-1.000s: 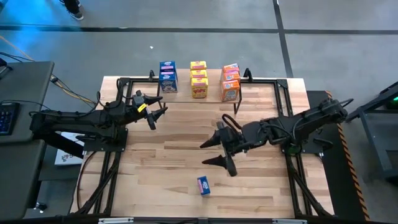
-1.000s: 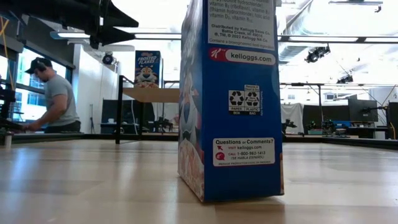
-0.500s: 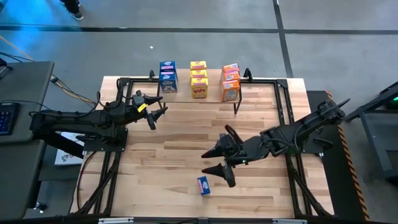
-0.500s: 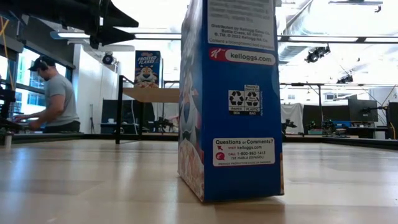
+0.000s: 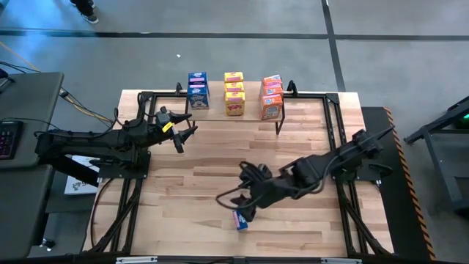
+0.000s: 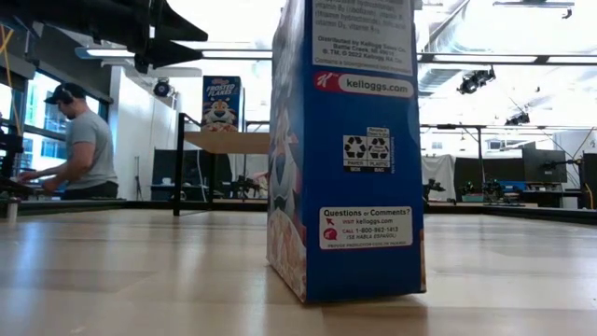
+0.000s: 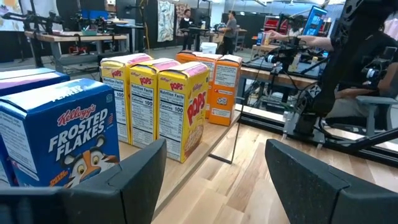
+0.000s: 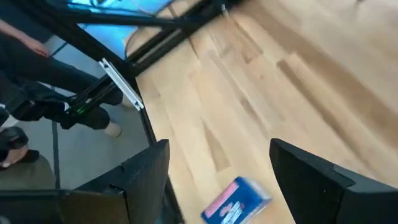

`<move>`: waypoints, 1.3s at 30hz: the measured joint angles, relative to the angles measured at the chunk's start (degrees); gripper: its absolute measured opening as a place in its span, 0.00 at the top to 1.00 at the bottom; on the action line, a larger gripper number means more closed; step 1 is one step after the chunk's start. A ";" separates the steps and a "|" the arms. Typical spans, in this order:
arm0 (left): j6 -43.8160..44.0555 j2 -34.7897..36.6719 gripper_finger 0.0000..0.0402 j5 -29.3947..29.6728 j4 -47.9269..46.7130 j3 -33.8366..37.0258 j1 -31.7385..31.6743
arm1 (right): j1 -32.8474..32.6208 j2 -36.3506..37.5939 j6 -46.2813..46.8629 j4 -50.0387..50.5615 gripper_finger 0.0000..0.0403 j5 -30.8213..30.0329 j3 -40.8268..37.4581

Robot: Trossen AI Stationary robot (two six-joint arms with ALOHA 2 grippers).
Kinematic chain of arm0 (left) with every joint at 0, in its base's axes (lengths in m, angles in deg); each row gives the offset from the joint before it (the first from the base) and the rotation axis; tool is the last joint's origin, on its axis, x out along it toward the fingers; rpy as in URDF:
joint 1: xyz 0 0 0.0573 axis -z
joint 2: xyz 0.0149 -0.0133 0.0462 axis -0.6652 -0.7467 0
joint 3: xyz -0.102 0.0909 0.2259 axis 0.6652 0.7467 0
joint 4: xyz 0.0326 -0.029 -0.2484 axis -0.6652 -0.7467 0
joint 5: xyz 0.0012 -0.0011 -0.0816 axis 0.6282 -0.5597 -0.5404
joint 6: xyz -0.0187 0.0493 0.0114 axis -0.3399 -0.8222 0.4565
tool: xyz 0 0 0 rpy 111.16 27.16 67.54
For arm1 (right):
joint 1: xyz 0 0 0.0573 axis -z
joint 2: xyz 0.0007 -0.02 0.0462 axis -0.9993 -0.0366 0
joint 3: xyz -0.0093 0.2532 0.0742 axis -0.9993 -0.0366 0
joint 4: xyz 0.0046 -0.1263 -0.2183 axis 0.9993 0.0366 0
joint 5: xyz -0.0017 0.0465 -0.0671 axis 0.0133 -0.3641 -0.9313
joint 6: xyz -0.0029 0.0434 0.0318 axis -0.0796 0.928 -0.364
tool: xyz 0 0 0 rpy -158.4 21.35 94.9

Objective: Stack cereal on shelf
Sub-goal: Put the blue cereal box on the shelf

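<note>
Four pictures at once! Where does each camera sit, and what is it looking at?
High view: overhead, straight down on the wooden table, both arms, open right tool.
Low view: at tabletop height, facing the lone blue cardboard cereal box; the left gripper shows at the top left.
Left wrist view: past the open left tool toward yellow cereal boxes on the light-wood shelf.
Right wrist view: down past its fingers.
The high and right wrist views share that lone box.

Left dark six-joint arm reaching in from the left edge, wrist level, two-finger left gripper [image 5: 185, 132] at the far left, fingers [image 7: 143, 177] spread apart, nothing between them. Right dark arm stretched diagonally toward the near middle, wrist tipped down, right gripper [image 5: 236, 207] well above the table, fingers [image 8: 146, 171] parted wide, holding nothing.
</note>
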 joint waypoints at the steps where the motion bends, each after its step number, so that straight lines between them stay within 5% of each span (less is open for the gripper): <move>1: -0.19 0.00 0.34 0.02 0.00 0.00 0.00 | -0.01 -1.25 1.30 1.00 0.33 0.54 1.34; 22: -0.64 0.00 0.34 0.02 -0.30 0.00 0.00 | -0.49 -11.62 25.71 12.99 0.33 7.41 5.86; 39: -0.64 0.00 0.34 0.02 -1.03 0.00 0.00 | -1.42 -17.52 30.22 13.19 0.33 9.64 5.81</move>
